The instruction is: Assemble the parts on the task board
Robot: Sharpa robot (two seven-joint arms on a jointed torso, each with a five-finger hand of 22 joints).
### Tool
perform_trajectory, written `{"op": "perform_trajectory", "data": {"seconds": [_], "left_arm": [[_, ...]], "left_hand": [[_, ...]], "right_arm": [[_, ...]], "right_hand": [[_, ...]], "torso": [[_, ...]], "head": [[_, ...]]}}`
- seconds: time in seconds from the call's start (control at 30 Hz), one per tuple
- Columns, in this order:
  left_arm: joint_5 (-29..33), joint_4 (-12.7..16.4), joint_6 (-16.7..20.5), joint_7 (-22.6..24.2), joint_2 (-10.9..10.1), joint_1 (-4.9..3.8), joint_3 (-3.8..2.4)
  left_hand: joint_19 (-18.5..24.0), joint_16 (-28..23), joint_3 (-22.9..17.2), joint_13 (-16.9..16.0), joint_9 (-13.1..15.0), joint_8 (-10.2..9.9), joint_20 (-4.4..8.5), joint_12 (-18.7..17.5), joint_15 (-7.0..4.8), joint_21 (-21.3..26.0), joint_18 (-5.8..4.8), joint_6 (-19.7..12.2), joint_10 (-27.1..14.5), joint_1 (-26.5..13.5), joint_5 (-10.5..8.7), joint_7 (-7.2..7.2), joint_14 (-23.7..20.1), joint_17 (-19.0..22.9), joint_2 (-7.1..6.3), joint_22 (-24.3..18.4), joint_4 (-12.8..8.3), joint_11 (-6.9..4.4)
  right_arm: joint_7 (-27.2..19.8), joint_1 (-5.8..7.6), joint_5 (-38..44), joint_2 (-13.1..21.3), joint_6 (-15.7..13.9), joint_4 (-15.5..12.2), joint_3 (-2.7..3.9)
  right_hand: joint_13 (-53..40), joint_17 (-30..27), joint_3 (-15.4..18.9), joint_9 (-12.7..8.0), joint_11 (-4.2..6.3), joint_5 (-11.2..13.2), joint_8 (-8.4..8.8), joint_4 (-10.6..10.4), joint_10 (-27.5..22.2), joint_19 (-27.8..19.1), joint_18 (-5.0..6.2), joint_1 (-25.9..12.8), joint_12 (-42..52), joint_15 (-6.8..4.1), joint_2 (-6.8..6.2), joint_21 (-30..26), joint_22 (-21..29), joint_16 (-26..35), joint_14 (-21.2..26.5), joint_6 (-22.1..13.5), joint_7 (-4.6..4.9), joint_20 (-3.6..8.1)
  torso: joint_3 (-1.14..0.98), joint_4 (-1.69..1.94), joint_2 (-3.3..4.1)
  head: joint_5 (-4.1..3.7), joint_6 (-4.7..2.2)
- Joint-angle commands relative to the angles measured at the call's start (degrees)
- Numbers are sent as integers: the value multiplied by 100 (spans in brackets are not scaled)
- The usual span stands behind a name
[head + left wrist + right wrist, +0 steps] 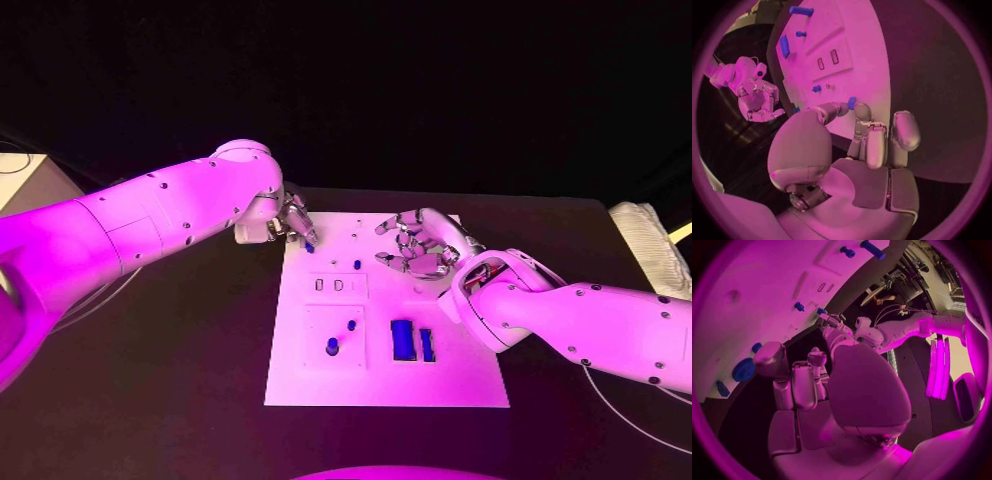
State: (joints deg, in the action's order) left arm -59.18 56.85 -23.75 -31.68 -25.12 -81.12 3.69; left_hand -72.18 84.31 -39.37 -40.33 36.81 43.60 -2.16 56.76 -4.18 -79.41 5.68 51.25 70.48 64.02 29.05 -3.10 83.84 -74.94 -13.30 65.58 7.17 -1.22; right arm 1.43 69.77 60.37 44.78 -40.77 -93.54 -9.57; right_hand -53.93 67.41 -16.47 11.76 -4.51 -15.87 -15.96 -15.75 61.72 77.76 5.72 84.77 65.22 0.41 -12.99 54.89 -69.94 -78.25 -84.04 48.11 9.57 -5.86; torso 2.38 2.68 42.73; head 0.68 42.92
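The task board (387, 385) lies flat in the middle of the black table (173, 400), its long axis running away from the robot, and no writing or label on it can be read. On the board's near half two blue rectangular parts (402, 340) lie side by side, long axes along the board's length, and just to their left, within a raised square panel, two small blue pegs (333, 346) stand upright. At the board's far left corner the left hand (289, 222) pinches a small blue part (852, 103) between thumb and a fingertip, right over the board's edge, as the left wrist view shows. Over the board's far right corner the right hand (418, 246) hovers with fingers curled loosely inward; it holds nothing.
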Motion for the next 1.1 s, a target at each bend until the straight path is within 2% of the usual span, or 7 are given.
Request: {"op": "perform_trajectory", "data": {"seconds": [0.03,1.1], "left_arm": [[13,1,-93,25,11,-9,-1],[104,-81,-92,25,31,-7,19]], "left_hand": [[-15,28,-489,0,12,26,-3,26,-42,20,-28,-16,8,-70,-33,52,286,-138,22,-12,-539,-24],[10,9,-50,18,15,-41,5,22,-58,78,-22,15,-39,-225,-95,83,274,-107,57,-62,-268,-41]], "right_arm": [[-47,-4,13,-1,20,-7,0],[-43,-3,11,12,18,-15,0]], "right_hand": [[5,-3,-27,4,-11,-23,-33,-9,-39,14,99,-34,-34,-45,-19,-29,5,29,-41,-48,10,15],[20,1,-31,5,-12,-26,-40,-17,-46,23,97,-54,-40,-44,-19,-27,5,29,-43,-54,10,14]], "torso": [[2,-2,1],[1,0,-2]], "head": [[3,2],[5,51]]}}
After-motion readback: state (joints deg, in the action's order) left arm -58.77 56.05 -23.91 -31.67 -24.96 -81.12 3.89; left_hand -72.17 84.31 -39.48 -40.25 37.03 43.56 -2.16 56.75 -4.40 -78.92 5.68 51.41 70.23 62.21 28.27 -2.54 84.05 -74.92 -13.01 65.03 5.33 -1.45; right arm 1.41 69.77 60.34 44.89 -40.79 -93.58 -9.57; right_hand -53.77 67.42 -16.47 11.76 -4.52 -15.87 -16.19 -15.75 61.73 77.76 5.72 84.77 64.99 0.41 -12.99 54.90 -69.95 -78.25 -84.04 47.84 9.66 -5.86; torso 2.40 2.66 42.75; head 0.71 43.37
